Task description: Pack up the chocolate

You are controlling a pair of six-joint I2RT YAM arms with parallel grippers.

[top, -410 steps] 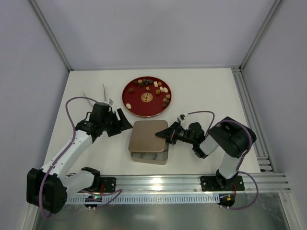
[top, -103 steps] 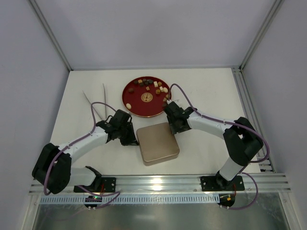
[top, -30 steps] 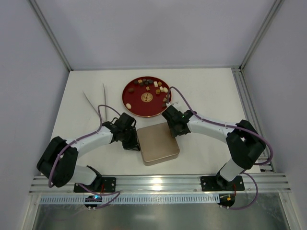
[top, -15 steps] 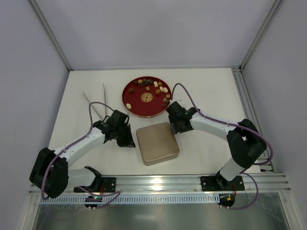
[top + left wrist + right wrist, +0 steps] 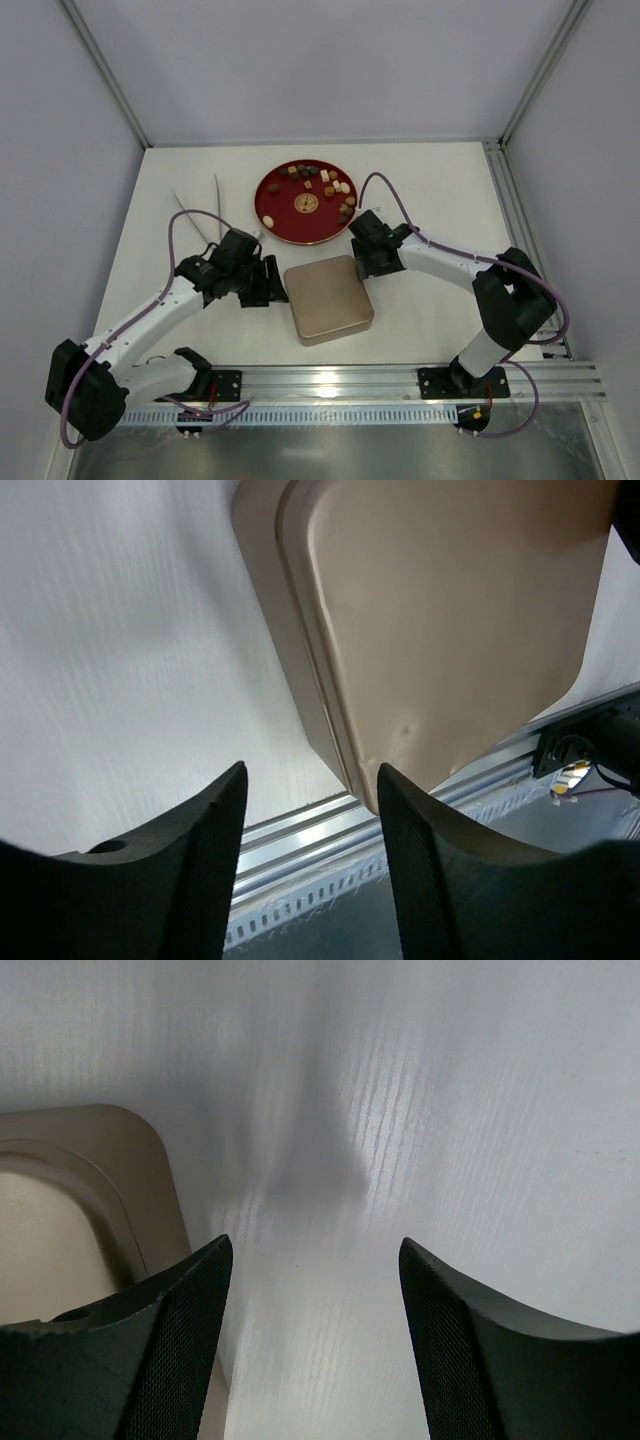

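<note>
- Lying far left on the desk [image 5: 440, 200], a thin pair of tongs [image 5: 200, 208] appears only in the top view.
- Left hand [image 5: 270, 287] sits just beside the left edge of the closed tin [image 5: 328, 298]. Its wrist view shows the fingers [image 5: 200, 880] parted with nothing between them, and the tin's lid ahead.
- Chocolate [image 5: 327, 178] lies scattered on the red plate [image 5: 285, 225] behind the tin. Neither wrist view shows it.
- Right hand [image 5: 363, 266] hangs at the tin's far right corner. Its wrist view shows the fingers [image 5: 150, 1360] spread wide and empty over bare desk, with the tin's corner at the left.
- A second ago the left hand was closed against the tin. It has now opened and drawn back leftward, while the right hand has barely shifted.
</note>
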